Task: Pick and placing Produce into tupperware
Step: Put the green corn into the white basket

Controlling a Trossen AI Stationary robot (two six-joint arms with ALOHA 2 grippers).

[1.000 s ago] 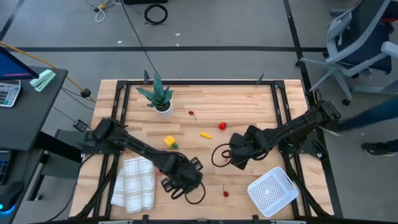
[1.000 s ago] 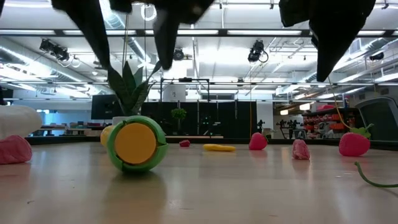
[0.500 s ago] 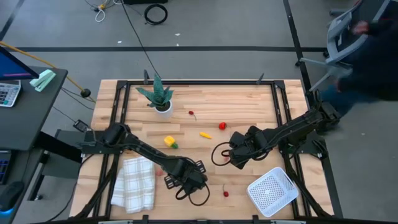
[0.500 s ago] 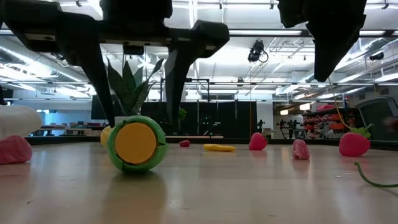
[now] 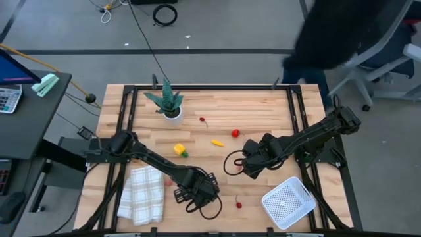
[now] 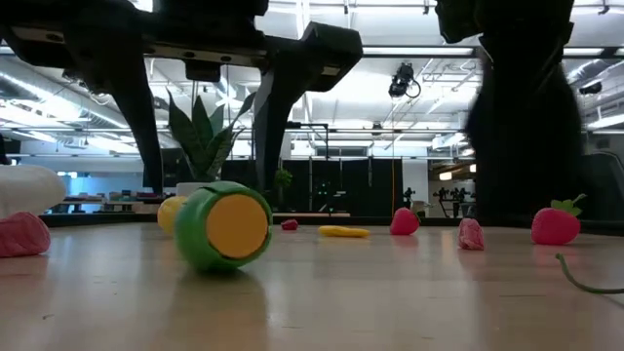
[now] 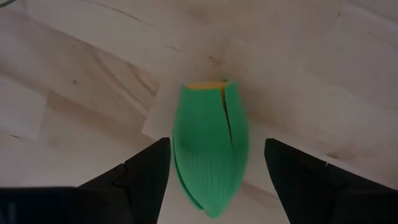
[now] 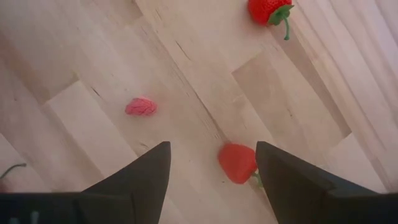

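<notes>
A green toy vegetable with a yellow end face (image 6: 222,226) lies on its side on the table. My left gripper (image 7: 216,146), also in the high view (image 5: 197,192), stands over it, open, one finger on each side. My right gripper (image 8: 212,149) hangs open above the table's middle right (image 5: 251,164), over a red strawberry (image 8: 237,163). A yellow piece (image 5: 179,150), a yellow-orange piece (image 5: 216,142) and small red pieces (image 5: 235,133) lie scattered. The white gridded tupperware (image 5: 288,201) sits near the near right corner. My left gripper straddles the green vegetable's ribbed body (image 7: 210,149) from above, fingers pointing down and set across its width. One finger (image 7: 149,171) stands right against its side; I cannot tell whether it touches. The vegetable rests on the table.
A white checked cloth (image 5: 141,192) lies at the near left and a potted plant (image 5: 168,102) stands at the far left. A pink piece (image 8: 141,107) and a stemmed strawberry (image 8: 270,10) lie near my right gripper. A person in dark clothes (image 5: 335,29) is beyond the far right corner.
My left gripper has come down toward the table's near edge, over the green vegetable. The vegetable has turned a little and shifted, its yellow end now facing slightly aside. A person has moved along beyond the table's far right.
</notes>
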